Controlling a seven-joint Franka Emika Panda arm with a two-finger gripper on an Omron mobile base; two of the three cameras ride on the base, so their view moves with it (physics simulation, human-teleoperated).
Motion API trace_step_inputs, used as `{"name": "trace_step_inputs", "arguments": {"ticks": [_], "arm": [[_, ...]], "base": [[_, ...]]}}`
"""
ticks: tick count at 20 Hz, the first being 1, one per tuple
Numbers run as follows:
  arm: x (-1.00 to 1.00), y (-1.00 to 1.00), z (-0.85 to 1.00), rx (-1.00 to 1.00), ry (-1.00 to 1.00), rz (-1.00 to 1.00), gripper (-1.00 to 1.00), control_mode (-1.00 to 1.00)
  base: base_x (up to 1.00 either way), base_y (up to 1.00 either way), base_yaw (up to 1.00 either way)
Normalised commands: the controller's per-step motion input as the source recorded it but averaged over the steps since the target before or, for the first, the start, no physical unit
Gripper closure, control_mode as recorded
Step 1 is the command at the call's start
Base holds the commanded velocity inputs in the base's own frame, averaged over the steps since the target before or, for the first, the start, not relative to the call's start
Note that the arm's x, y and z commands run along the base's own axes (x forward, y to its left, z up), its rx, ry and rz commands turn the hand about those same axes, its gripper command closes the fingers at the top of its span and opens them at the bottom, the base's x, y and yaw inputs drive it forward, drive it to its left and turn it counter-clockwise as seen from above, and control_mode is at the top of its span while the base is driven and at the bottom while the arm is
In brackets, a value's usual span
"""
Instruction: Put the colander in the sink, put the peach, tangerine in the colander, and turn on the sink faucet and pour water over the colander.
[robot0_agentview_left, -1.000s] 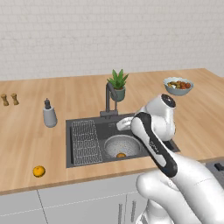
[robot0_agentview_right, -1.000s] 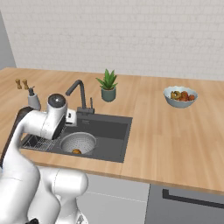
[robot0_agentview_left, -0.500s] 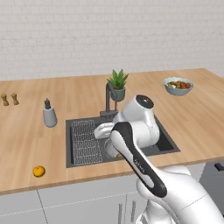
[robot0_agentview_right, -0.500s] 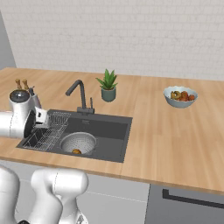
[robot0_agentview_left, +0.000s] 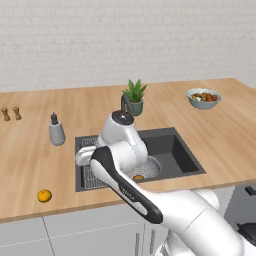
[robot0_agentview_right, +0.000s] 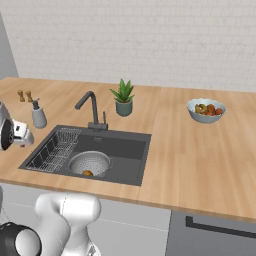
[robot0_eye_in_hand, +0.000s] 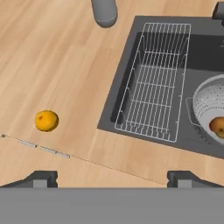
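Hand view: gripper (robot0_eye_in_hand: 112, 177) spread wide and empty above the counter edge, aimed toward the tangerine (robot0_eye_in_hand: 46, 120) lying left of the sink (robot0_eye_in_hand: 131, 87). Colander (robot0_eye_in_hand: 209, 114) sits inside, holding the peach (robot0_eye_in_hand: 217, 126).

The arm rises from the base and reaches forward and to its left, forearm angled over the front edge of the sink (robot0_agentview_left: 186, 161). The wrist is bent over the left half of the sink, hand turned further left. In the right base view the hand shows at the far left, level with the sink's left rim. In the hand view the pincer (robot0_eye_in_hand: 112, 177) looks down on the bench (robot0_eye_in_hand: 52, 61) just left of the sink, its two dark fingertips (robot0_eye_in_hand: 41, 176) set wide apart, nothing between them.
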Motion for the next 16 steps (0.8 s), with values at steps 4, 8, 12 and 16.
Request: {"name": "trace_step_inputs", "arguments": {"ticks": [4,8,12,16], "arm": [[0.01,0.51,0.00,-0.04,0.07,0.00,-1.00,-1.00],[0.00,0.80,0.00,-0.06,0.10,0.00,-1.00,-1.00],[0.00,0.85,0.00,-0.05,0.12,0.00,-1.00,-1.00],[0.05,0.63,-0.08,-0.04,0.10,0.00,-1.00,-1.00]], "base": [[0.00,0.00,0.00],[0.00,0.00,0.00],[0.00,0.00,0.00],[0.00,0.00,0.00]]}}
